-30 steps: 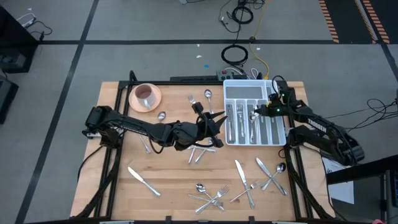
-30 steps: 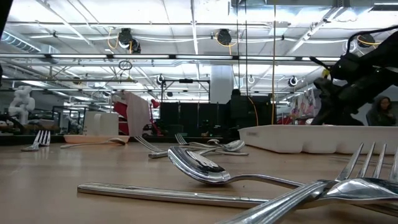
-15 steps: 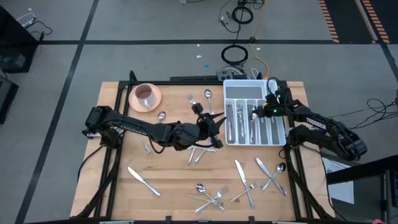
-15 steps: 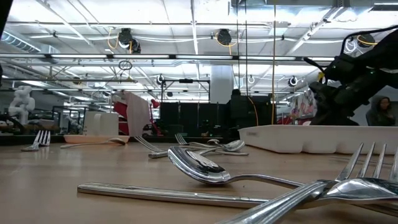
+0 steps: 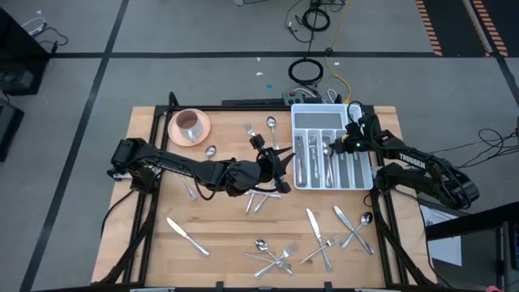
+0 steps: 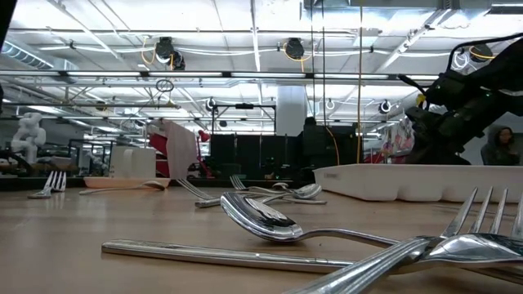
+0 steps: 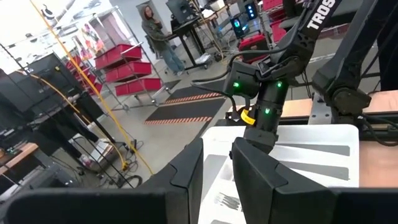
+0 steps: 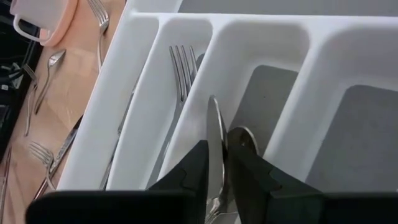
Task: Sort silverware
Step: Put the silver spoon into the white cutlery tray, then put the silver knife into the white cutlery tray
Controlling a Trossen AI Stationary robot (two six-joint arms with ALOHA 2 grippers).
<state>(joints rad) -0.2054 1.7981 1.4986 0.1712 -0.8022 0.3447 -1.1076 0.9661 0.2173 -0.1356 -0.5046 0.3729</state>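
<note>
- Table [image 5: 162, 243]: loose silverware [image 5: 276, 258] lies scattered across the wood, most of it along the near edge, with a few pieces near the pink cup [image 5: 189, 123].
- White divided tray [image 5: 366, 180]: several forks and other pieces already lie in its long compartments.
- Left gripper [image 5: 280, 166]: hovers just beside the tray's left wall. Jaws stand slightly apart; no item is visible between them.
- Right gripper [image 8: 217, 163]: positioned over the tray, jaws opening to release a spoon [image 8: 214, 134] into a compartment that already holds a spoon, beside the fork compartment.
- Risk: the spoon is being released near the divider wall. If released off-centre, it may straddle the divider or slide in among the forks.
- Risk: both grippers work near the tray; converging moves could cause contact.
</note>
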